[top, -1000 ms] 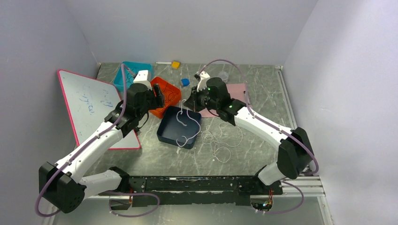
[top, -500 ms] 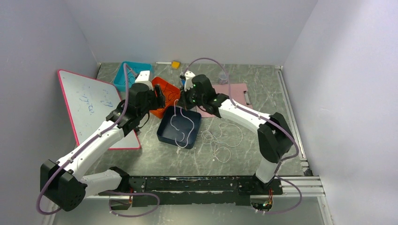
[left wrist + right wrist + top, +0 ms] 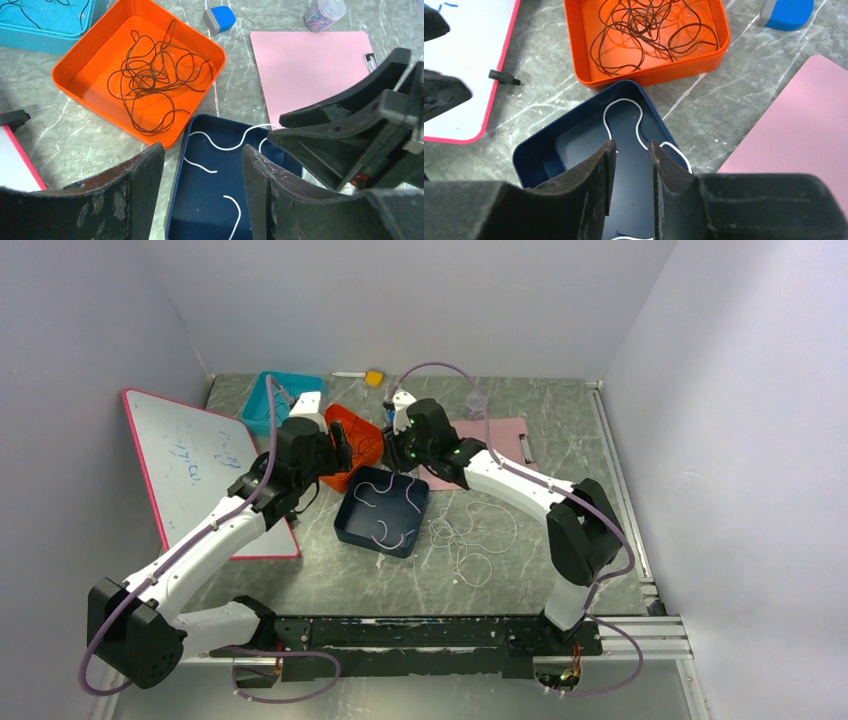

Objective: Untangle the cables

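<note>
– When the trays are viewed through the wrist cameras, how are the cables laid out?
– 1 smooth white cable (image 3: 622,100) is laid in loose curves mostly on the floor of the navy tray (image 3: 200,200), a glossy rectangular box with rounded corners. 1 dark brown cable (image 3: 155,75) is bunched in a wiry tangle inside the orange tray (image 3: 95,70), just beside the navy tray's far corner. Thin white cables (image 3: 470,540) are left in overlapping loops on the grey marbled table (image 3: 560,430), just beside the navy tray.
– How are the pincers set?
– The left gripper (image 3: 201,150) is held with its matte black fingers well apart, nothing between them. The right gripper (image 3: 631,147) is held over the navy tray with a narrow gap between its fingers; no cable is clamped.
– What is changed from 0.5 s before?
– The white cable was then hung from the right gripper as 1 tall loop over the navy tray; it is now released and mostly inside, with a bend still over the rim. The left arm is barely displaced; the right gripper has come down.
</note>
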